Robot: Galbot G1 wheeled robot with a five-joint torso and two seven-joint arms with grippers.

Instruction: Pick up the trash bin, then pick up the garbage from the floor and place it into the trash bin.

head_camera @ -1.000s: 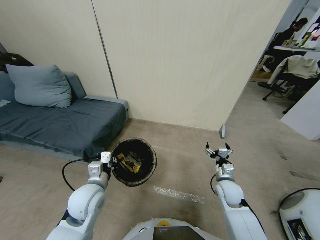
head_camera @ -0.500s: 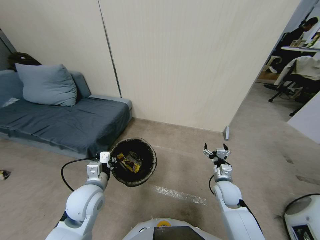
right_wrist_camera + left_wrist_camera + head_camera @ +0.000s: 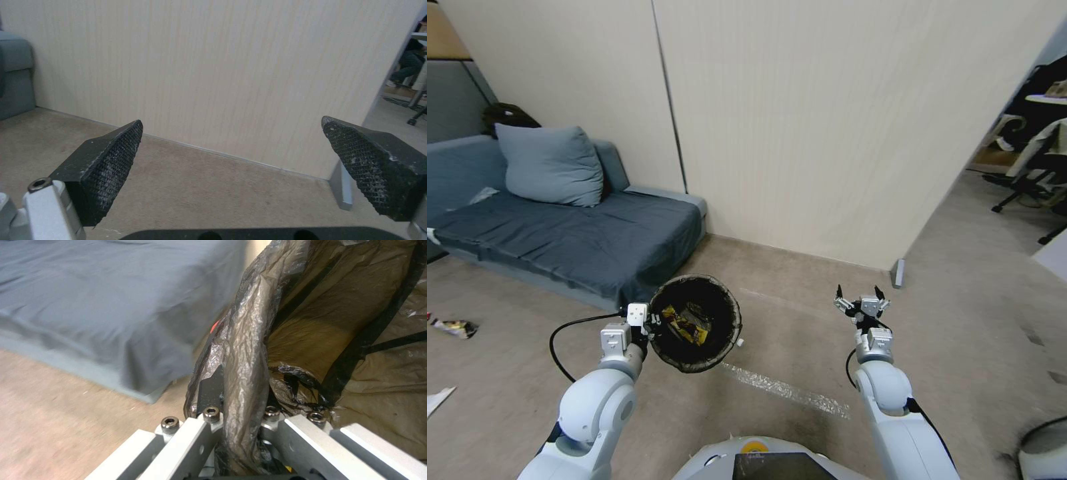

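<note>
Glossy crinkled plastic liner (image 3: pixel 249 340), matt cloth sofa (image 3: pixel 560 233), rough carpet (image 3: pixel 794 320).

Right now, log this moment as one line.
left gripper: shut on trash bin rim, bin held up | right gripper: open, empty | litter: floor, far left

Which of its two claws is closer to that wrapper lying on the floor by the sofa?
The left. Its left claw, clamped on the bin's rim, is on the wrapper's side. The right claw hangs open, farther away beyond the bin.
</note>
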